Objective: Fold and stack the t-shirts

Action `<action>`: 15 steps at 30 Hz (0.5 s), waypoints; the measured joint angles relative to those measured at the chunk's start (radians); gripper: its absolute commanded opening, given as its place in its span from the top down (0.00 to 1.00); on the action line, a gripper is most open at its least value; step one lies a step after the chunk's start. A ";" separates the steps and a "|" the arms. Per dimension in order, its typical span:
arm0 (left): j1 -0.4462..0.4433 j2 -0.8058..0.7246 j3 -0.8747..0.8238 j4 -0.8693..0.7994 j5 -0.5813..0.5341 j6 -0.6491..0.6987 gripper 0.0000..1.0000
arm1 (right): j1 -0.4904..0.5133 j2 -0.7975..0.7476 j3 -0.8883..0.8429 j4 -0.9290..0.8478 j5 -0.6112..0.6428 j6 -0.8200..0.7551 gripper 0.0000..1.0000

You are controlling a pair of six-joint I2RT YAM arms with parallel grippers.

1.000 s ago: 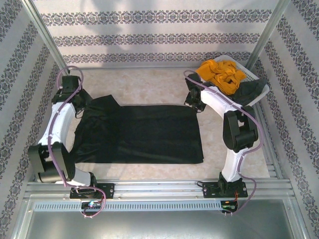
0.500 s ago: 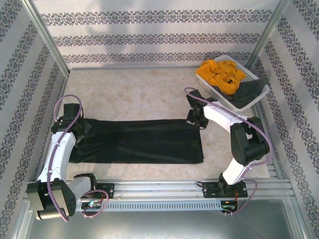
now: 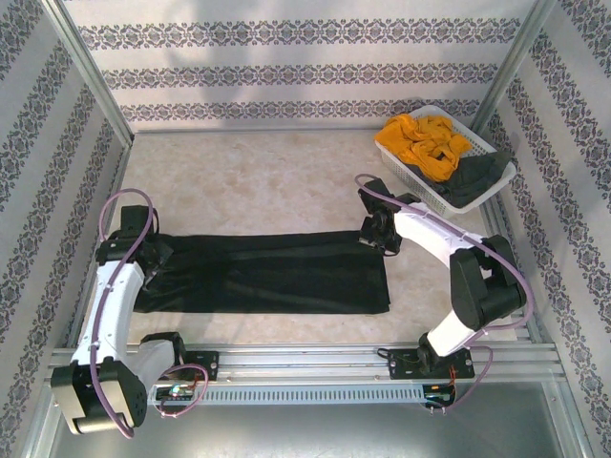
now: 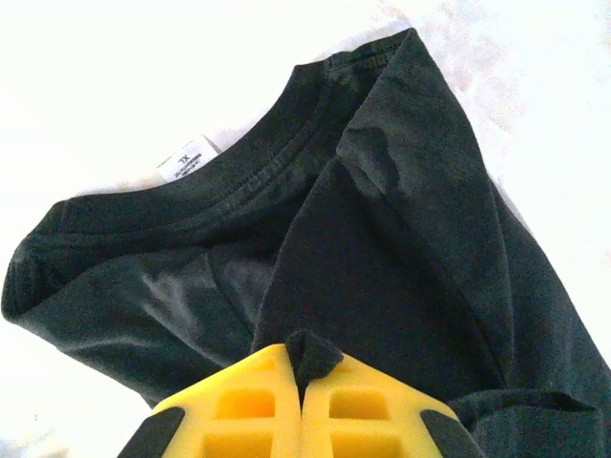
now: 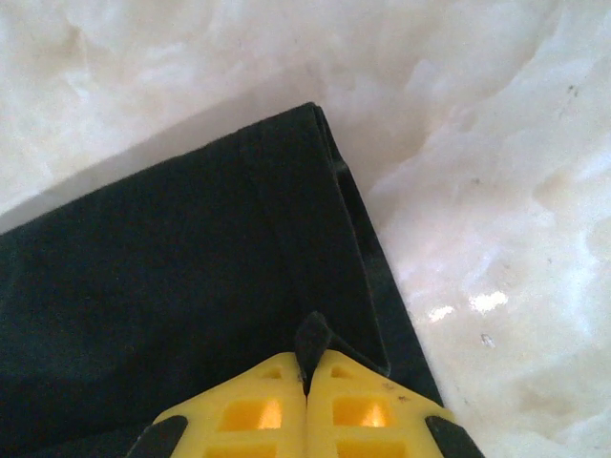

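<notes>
Large black cloth t-shirt [image 3: 267,272]: plain black; small white neck label [image 4: 186,159] with dark lettering.
Crumpled mustard-yellow cloth t-shirt [image 3: 427,143], dark grey cloth t-shirt [image 3: 477,179]: both plain.
Slatted plastic basket [image 3: 409,177]: white.
Table [image 3: 258,181]: pale cream, marbled.
Left hand [image 4: 302,367], right hand [image 5: 307,367]: yellow fingers.
Left arm [image 3: 107,305], right arm [image 3: 430,229]: white shells, black joints.
Walls [image 3: 286,57]: white, grey floral bands.

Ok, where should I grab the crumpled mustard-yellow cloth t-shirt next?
Probably a raised fold on top of the mustard-yellow t-shirt, coming from above: it lies bunched in the white slatted plastic basket, whose walls block a side approach.
</notes>
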 measured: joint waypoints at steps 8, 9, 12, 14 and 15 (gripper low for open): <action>0.000 -0.027 -0.047 -0.030 -0.005 -0.014 0.97 | 0.006 -0.002 -0.066 -0.007 -0.012 0.035 0.79; 0.000 -0.027 -0.055 -0.031 -0.004 -0.018 0.92 | 0.006 -0.005 -0.074 -0.007 -0.013 0.044 0.75; 0.000 -0.027 -0.075 -0.034 -0.003 -0.032 0.80 | 0.006 -0.034 -0.089 -0.013 -0.015 0.055 0.75; 0.000 -0.027 -0.080 -0.037 -0.004 -0.042 0.73 | 0.006 -0.064 -0.089 -0.020 -0.015 0.062 0.75; 0.001 -0.027 -0.081 -0.038 -0.004 -0.045 0.72 | 0.006 -0.082 -0.088 -0.022 -0.015 0.069 0.75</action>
